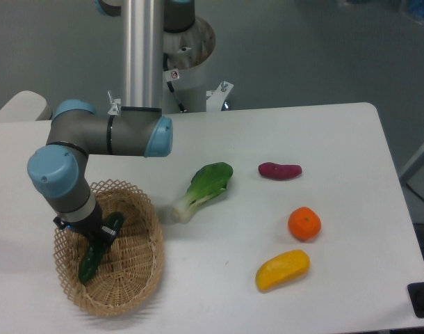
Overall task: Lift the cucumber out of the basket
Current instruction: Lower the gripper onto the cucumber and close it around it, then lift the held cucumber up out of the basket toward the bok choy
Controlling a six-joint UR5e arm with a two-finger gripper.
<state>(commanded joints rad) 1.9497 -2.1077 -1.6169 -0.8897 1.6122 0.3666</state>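
The cucumber lay slanted inside the basket, its upper end sticking out past the claw and its lower end near the left rim. The claw sat over the cucumber's upper part, though whether it was clamped on it could not be told. The basket stood near the table's front left edge. To its right lay the bok choy, close beside the rim. The arm's forearm ran level above, wrist pointing straight down.
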